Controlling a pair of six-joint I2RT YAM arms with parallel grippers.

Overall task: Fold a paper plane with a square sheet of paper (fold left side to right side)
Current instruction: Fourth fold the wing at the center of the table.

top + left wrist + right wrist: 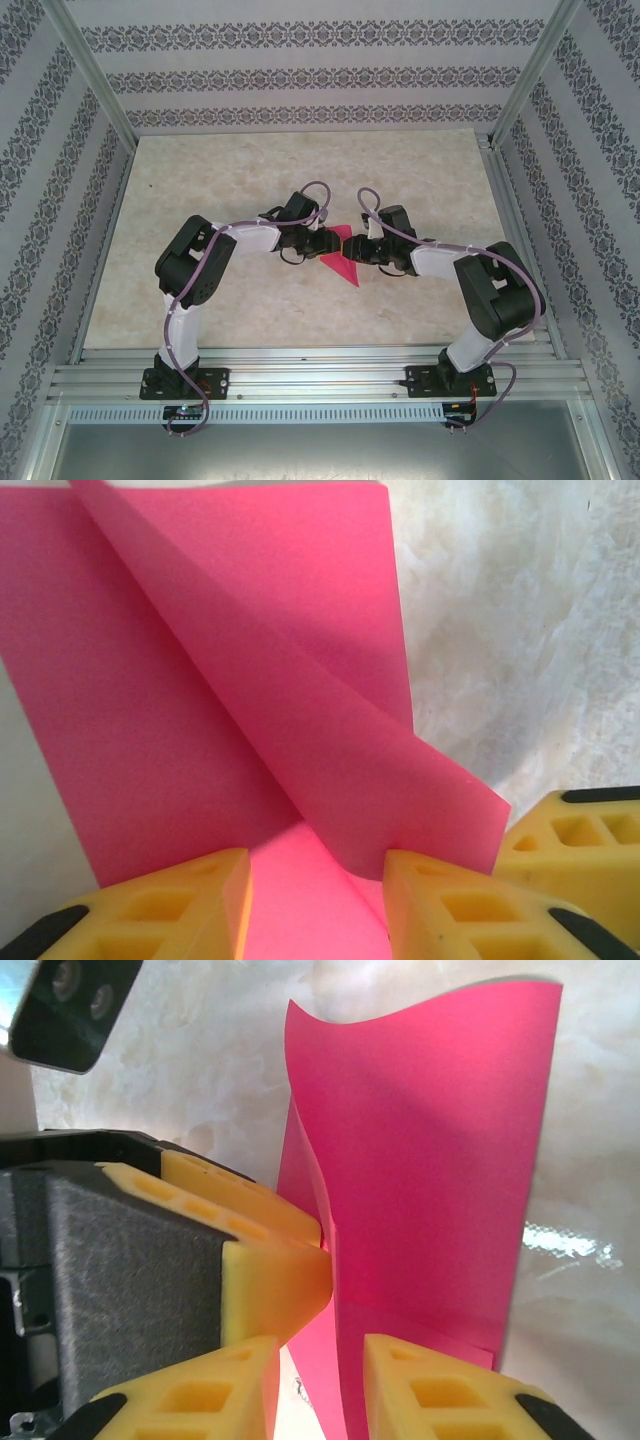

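Note:
The pink square sheet of paper (341,263) lies mid-table, folded into a narrow shape whose point faces the near edge. In the left wrist view the paper (250,680) has one flap lifted along a diagonal crease. My left gripper (324,241) (315,905) stands open at its left edge, fingers apart, with the flap's corner against the right finger (450,900). My right gripper (361,250) (320,1395) faces it from the right, also open. An upright layer of the paper (430,1160) passes between its fingers without being pinched. The fingertips of the two grippers nearly touch.
The tabletop (250,180) is pale and marbled, with aluminium rails (320,372) along its near edge and frame posts at the back corners. Patterned walls close in three sides. There is free room all round the paper.

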